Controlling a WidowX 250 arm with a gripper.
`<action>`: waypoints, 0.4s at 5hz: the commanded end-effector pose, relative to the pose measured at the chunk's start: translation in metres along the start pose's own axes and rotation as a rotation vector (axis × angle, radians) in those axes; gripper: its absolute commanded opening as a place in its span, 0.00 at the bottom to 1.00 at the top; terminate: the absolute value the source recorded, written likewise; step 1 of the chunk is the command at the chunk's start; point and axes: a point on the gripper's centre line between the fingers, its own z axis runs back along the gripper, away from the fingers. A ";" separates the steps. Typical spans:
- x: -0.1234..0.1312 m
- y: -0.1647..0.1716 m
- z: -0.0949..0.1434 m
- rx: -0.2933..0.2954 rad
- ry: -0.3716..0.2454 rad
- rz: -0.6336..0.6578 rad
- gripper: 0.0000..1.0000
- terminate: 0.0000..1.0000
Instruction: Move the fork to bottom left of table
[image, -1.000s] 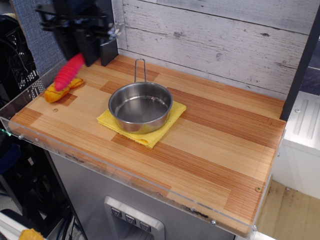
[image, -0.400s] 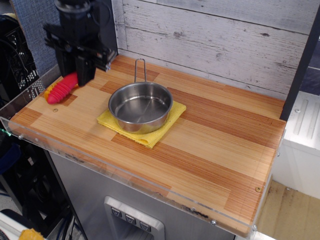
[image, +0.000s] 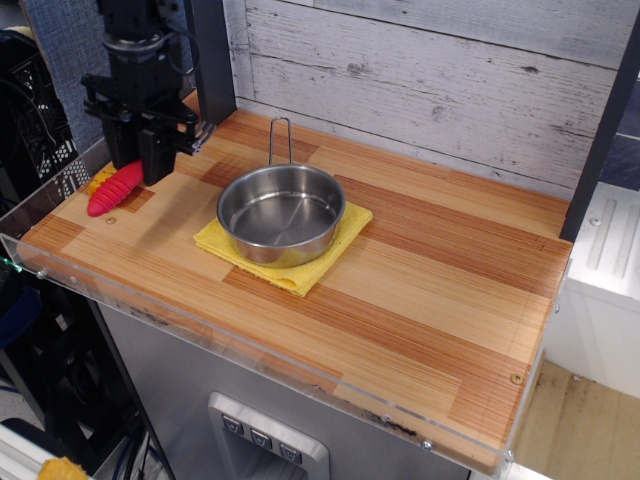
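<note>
The fork has a ribbed red handle (image: 115, 189), which slants down to the left at the far left end of the wooden table (image: 420, 270). Its low end is at or just above the table top. The tines show just right of my black gripper (image: 150, 165). The gripper stands upright over the far left corner, shut on the handle's upper end.
An orange-yellow toy food (image: 98, 179) lies just behind the red handle, mostly hidden. A steel pan (image: 281, 213) sits on a yellow cloth (image: 300, 272) to the right of the gripper. A clear acrylic edge (image: 60, 270) runs along the table's front and left. A plank wall stands behind.
The gripper has moved down and a little left with the fork. The red handle has dropped from above the orange toy food to table level, in front of it.
</note>
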 end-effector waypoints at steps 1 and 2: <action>-0.005 0.000 -0.018 -0.013 0.005 -0.010 0.00 0.00; -0.007 -0.010 -0.030 -0.032 0.017 -0.012 0.00 0.00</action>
